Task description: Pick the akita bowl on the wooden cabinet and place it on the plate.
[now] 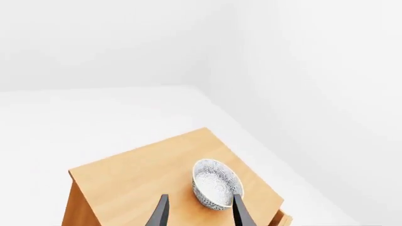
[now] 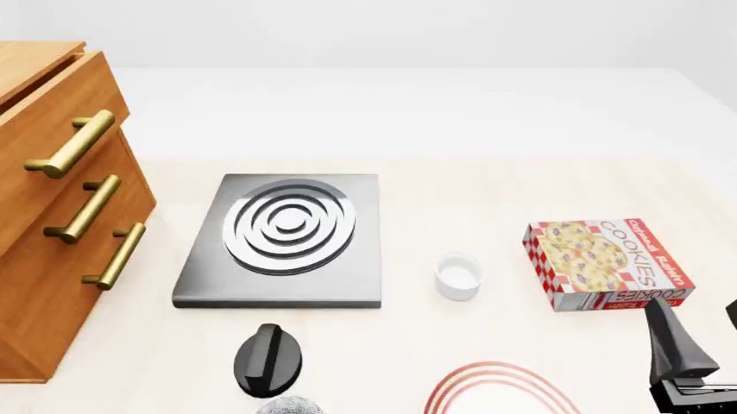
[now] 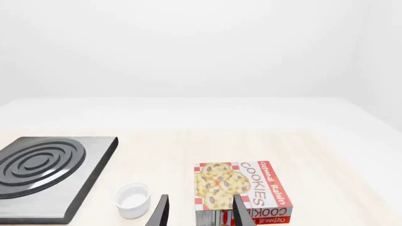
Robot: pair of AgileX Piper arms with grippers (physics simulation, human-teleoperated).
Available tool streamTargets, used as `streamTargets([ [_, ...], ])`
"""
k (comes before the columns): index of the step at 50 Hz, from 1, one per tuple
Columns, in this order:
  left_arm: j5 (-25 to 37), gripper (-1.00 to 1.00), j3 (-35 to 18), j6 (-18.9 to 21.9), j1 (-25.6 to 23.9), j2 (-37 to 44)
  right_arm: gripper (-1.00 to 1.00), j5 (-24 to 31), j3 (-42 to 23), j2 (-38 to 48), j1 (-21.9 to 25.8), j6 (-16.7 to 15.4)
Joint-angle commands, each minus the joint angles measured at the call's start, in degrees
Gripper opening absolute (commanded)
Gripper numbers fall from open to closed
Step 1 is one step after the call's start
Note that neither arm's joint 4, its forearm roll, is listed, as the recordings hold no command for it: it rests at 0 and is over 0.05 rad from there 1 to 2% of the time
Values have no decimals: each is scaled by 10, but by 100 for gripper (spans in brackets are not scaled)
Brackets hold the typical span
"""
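Observation:
In the left wrist view the akita bowl [image 1: 215,182], grey-white and speckled, stands on the flat top of the wooden cabinet [image 1: 144,181] near one edge. My left gripper [image 1: 201,213] is open above the cabinet top; one finger [image 1: 241,213] overlaps the bowl's rim in the picture, the other sits beside it. In the front view the cabinet [image 2: 52,250] fills the left side and the bowl is out of view. The plate [image 2: 498,390], white with red rings, is cut off by the lower edge. My right gripper [image 2: 699,335] [image 3: 201,213] hangs open and holds nothing, just right of the plate.
A grey square slab with silver rings [image 2: 282,241] lies mid-table. A small white cup [image 2: 457,276] stands right of it, and a cookie box [image 2: 607,263] lies further right. A black rounded shape [image 2: 267,358] that I cannot identify shows near the lower edge.

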Motion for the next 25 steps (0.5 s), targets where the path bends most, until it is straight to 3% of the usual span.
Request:
streamTargets([
  [1, 7, 100, -24, -5, 0, 28, 100, 0, 0, 0, 0, 0],
  [25, 19, 100, -68, -13, -13, 86, 100, 0, 0, 0, 0, 0],
])
